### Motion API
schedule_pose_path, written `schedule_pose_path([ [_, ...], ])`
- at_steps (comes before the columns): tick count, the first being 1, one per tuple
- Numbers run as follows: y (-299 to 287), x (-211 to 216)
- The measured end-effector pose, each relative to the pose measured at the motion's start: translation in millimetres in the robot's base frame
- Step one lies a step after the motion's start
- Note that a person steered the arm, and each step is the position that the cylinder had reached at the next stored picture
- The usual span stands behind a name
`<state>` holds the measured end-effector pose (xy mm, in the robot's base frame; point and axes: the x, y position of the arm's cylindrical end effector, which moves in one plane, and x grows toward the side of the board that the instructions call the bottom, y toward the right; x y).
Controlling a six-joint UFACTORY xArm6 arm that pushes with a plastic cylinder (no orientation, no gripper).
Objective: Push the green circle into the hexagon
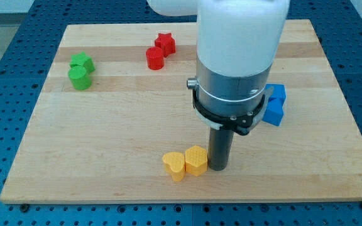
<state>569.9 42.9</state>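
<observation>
The green circle (pixel 79 78) lies at the board's upper left, touching a green star-shaped block (pixel 81 63) just above it. The yellow hexagon (pixel 196 160) sits near the view's bottom centre, touching a yellow heart (pixel 174 165) on its left. My tip (pixel 219 167) rests on the board right beside the hexagon's right side, far from the green circle.
A red circle (pixel 155 58) and a red star (pixel 165 43) sit together at the top centre. Two blue blocks (pixel 274 105) lie at the right, partly hidden by the arm. The wooden board (pixel 105 138) ends close below the yellow blocks.
</observation>
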Motion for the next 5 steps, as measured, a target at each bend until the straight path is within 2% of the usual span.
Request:
schedule_pose_path([
  [1,0,0],
  [2,-3,-19],
  [4,-101,-141],
  [5,-177,-150],
])
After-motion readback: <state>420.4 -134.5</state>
